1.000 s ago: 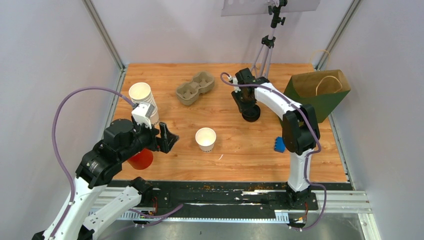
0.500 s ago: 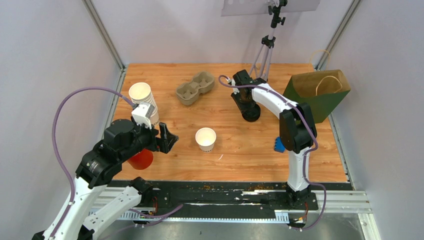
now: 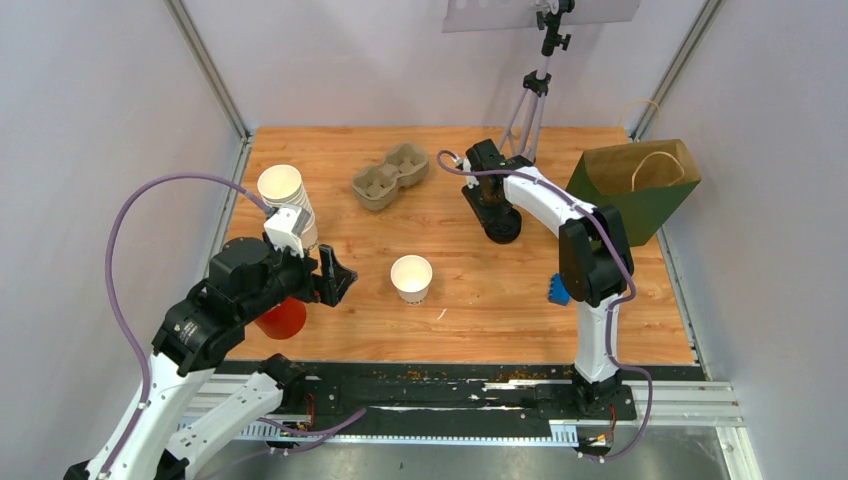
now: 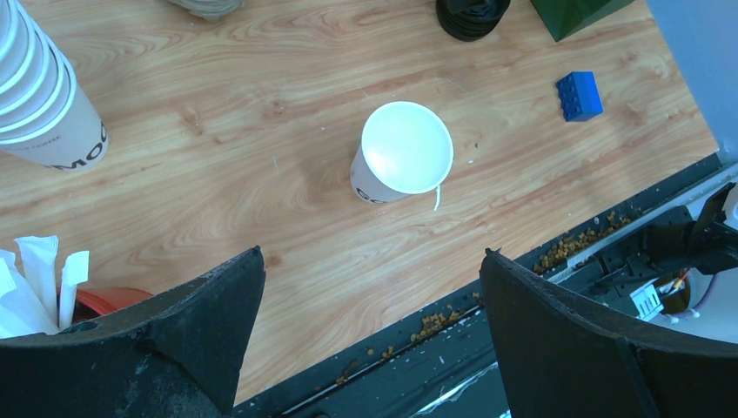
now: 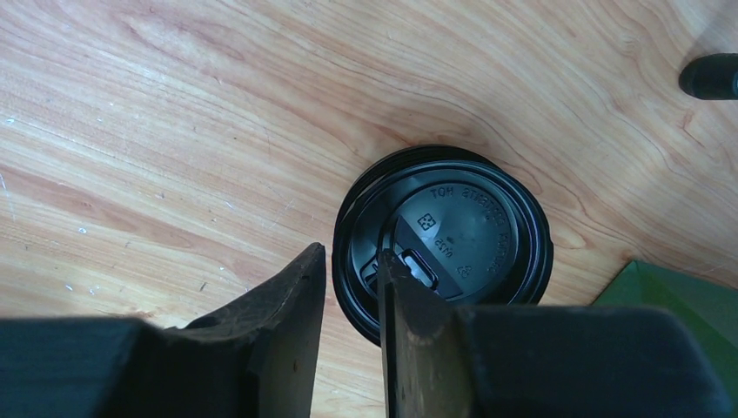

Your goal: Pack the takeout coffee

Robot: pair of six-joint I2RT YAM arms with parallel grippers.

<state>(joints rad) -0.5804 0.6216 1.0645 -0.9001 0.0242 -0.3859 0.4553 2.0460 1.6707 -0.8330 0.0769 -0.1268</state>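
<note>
Black lid: top of what looks like a short stack, standing in the far right part of the surface. It is just beside the green bag in the far right corner.
Change: over the last second my right arm's elbow swung a little toward the left edge, while its tip stayed down on the lid. The stack has not left its spot, and my left arm has not stirred.
Meaning: I judge I am about to take hold of one lid's rim, not lifting yet. The cup has no lid yet, so packing has barely begun.
Right tool: nearly together, with one finger outside the rim and the other on top of the lid beside the sip hole. As far as I can see, it is not yet clamped on the rim.
Left tool: spread wide and holding nothing, hanging above the near left part of the surface and looking down at the cup.
White cup: upright and lidless, mid-surface toward the near edge, well apart from the lid. Neither tool touches it.
Olive-sided cup: I cannot see one.
Pulp carrier: near the far edge, left of the lids, with no cup in either well.
</note>
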